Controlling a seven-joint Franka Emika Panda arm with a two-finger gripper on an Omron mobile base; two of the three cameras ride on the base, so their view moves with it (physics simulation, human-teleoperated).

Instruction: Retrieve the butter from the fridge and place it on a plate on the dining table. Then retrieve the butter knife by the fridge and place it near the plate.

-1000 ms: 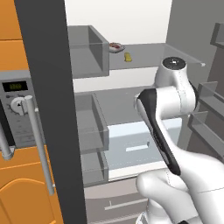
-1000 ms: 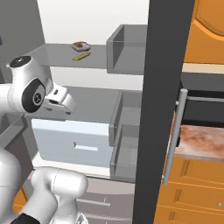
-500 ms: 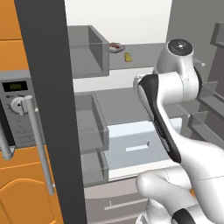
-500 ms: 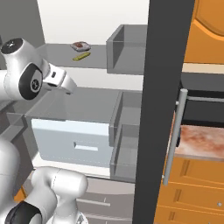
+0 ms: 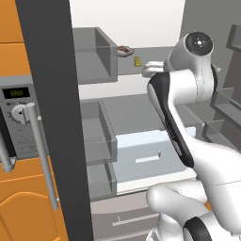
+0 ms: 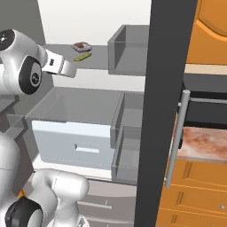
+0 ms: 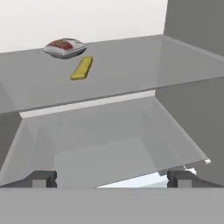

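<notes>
- Two finger tips (image 7: 44,178) stand far apart at the bottom corners of the hand view; the gripper (image 7: 112,180) is wide open, holding nothing.
- Butter (image 7: 82,68) lies on the upper fridge shelf (image 7: 144,65), in the upper left of the hand view, just beside a small reddish food item (image 7: 64,47) on a pale dish, well apart from the tips.
- Left base view: butter (image 5: 137,60) sits upper centre, the food (image 5: 124,50) just left of it, the hand (image 5: 151,68) close to its right.
- Right base view: butter (image 6: 82,57) is at upper left, the hand (image 6: 60,66) just below and left of it.
- Fridge door edge (image 5: 52,117), dark, crosses the left of the left base view, a microwave (image 5: 19,117) beside it.
- Pale drawer (image 6: 75,142) sits lower left in the right base view.
</notes>
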